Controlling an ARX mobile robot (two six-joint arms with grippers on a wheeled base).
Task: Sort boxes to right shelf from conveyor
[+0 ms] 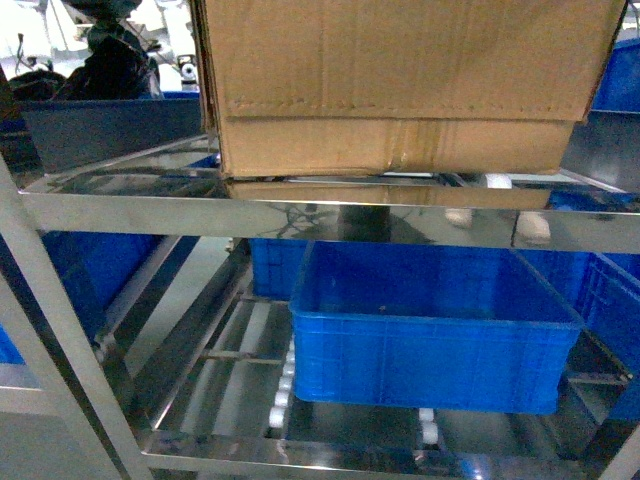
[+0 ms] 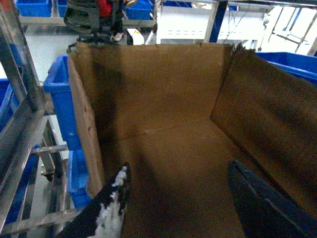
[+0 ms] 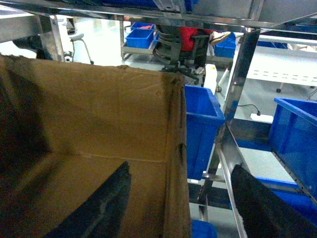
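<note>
Neither gripper is seen in the head view, where the cardboard box rests on the front rail of the steel shelf, above a blue crate on the lower rollers. Left gripper fingers are spread, straddling the box's left wall (one finger outside, one inside). Right gripper fingers are likewise spread, straddling the right wall, unclenched.

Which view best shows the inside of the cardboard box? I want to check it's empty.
The left wrist view: it looks down into the cardboard box, showing bare floor and walls. The right wrist view shows much of the inside too. The head view shows just its outer side on the shelf rail.
</note>
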